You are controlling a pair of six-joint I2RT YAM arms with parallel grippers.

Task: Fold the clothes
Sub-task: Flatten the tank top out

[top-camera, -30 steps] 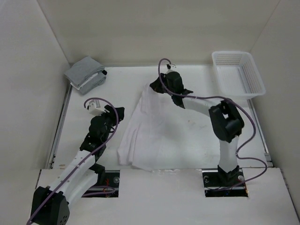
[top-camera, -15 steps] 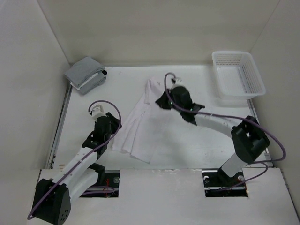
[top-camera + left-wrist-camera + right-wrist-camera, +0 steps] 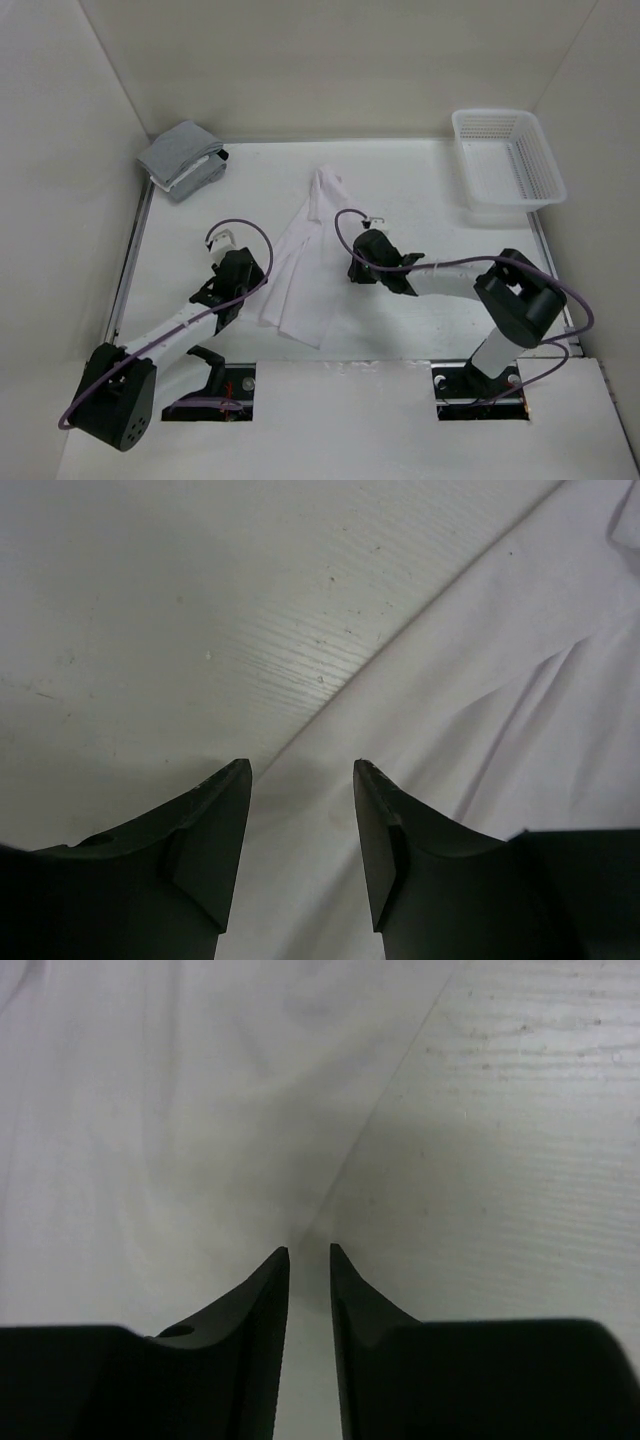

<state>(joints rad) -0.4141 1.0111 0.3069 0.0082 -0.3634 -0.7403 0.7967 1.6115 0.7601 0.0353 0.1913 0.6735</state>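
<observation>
Since a second ago the right gripper (image 3: 356, 268) has come from the far middle of the table (image 3: 430, 190) down to the centre of the top view, and the clothes (image 3: 300, 270), then spread broad, now lie as a narrow folded strip; the left gripper (image 3: 238, 288) has come down at the strip's left edge. Nearest, at lower left of the top view, the left gripper hangs over that edge with its jaws well apart and nothing between them; in its wrist view the dark fingers (image 3: 215, 820) frame bare table on the left and white fabric on the right. Just across the strip, the right gripper sits low at the fabric's right edge, its fingers (image 3: 262, 1300) parted by only a narrow gap with no cloth seen pinched in it; the hem runs up the middle of that wrist view, fabric left, table right. The strip runs from the near middle of the table up to a crumpled tip at the far middle. Farther back, a grey-and-white cloth bundle (image 3: 182, 158) lies in the upper left corner and a white plastic basket (image 3: 497, 112) stands at upper right, both well apart from the garment
</observation>
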